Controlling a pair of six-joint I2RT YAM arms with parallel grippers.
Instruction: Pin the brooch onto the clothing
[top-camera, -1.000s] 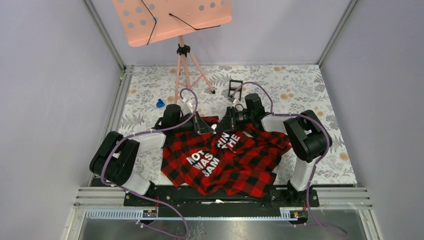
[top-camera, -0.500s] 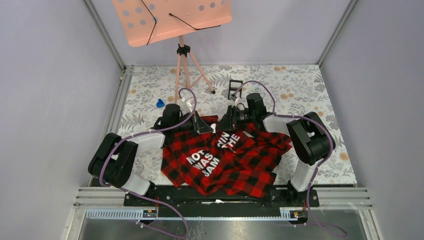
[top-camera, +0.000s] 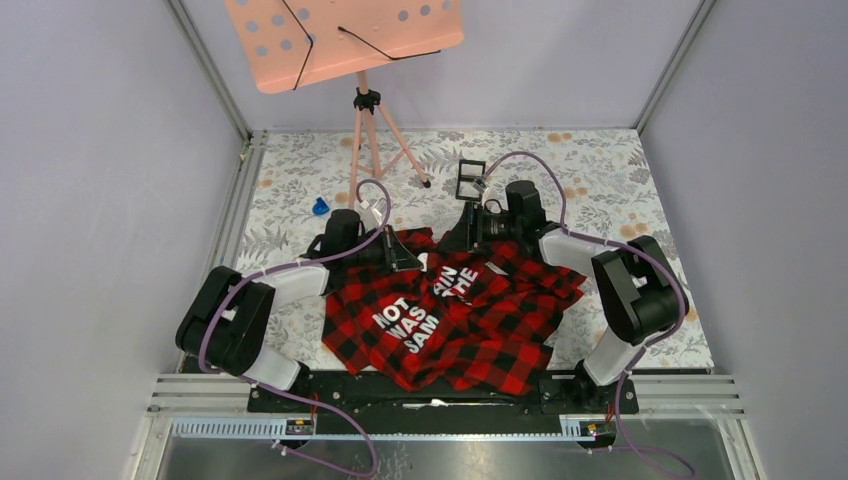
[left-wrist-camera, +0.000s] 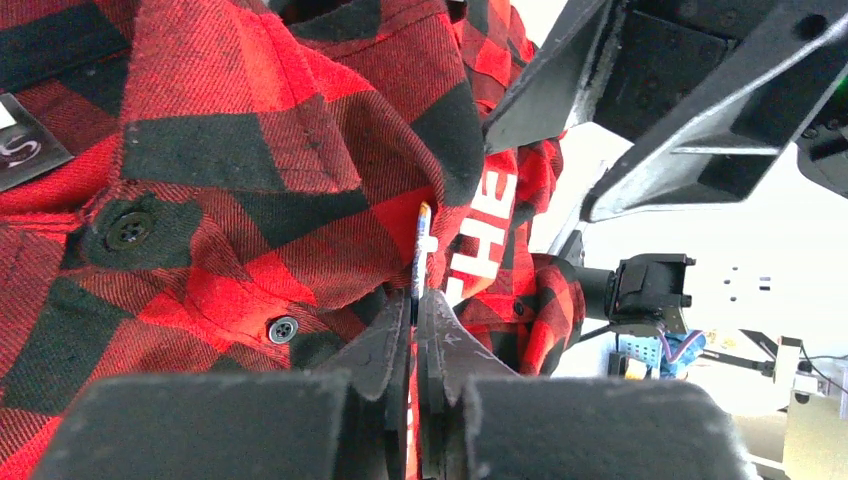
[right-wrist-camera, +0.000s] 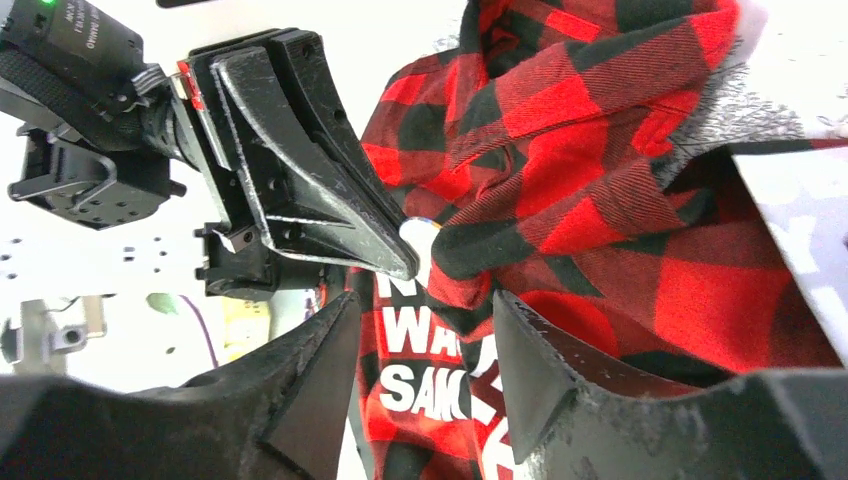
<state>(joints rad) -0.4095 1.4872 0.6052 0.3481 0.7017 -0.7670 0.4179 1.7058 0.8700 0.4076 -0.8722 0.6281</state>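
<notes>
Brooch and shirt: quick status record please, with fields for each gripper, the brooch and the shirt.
left gripper: shut on the brooch, pinched by its edge
right gripper: open, holding nothing, close to the left fingertips
brooch: against a raised fold of the shirt; cannot tell whether it is pinned
shirt: crumpled on the table between the arms, white letters facing up
other: blue object and black frame lie beyond the shirt, apart from both grippers
</notes>
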